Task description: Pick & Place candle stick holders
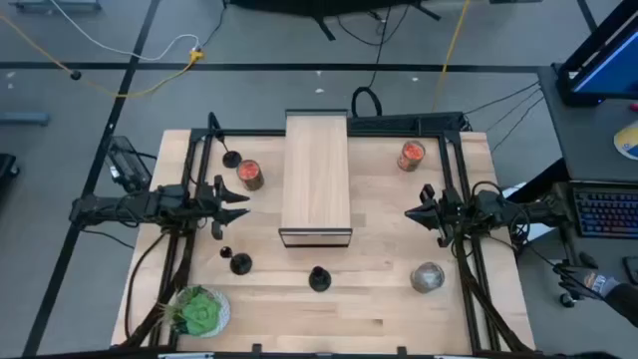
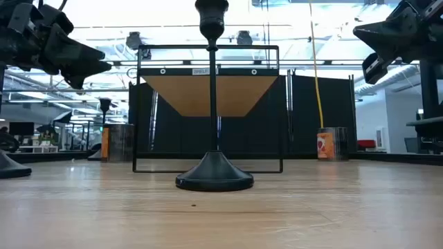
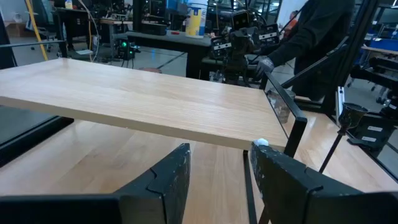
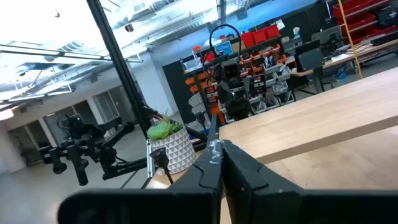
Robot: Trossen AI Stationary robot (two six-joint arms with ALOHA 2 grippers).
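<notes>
Wooden counter (image 1: pixel 399 299) boards are seen under a raised shelf (image 1: pixel 317 179). Nothing is held: the left tool (image 1: pixel 239 202) is parted, the right tool (image 1: pixel 413 212) closed. Three candle holders are placed near the left tool, one behind it (image 1: pixel 231 159), one (image 1: pixel 240 264) just before it, one (image 1: pixel 319 279) farther toward the right tool.

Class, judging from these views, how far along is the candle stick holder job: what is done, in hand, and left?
Done: nothing visibly; the shelf top is bare. In hand: nothing; the left gripper is open and empty, the right gripper shut and empty, both hovering beside the shelf. Left: three candle stick holders stand on the table.
</notes>
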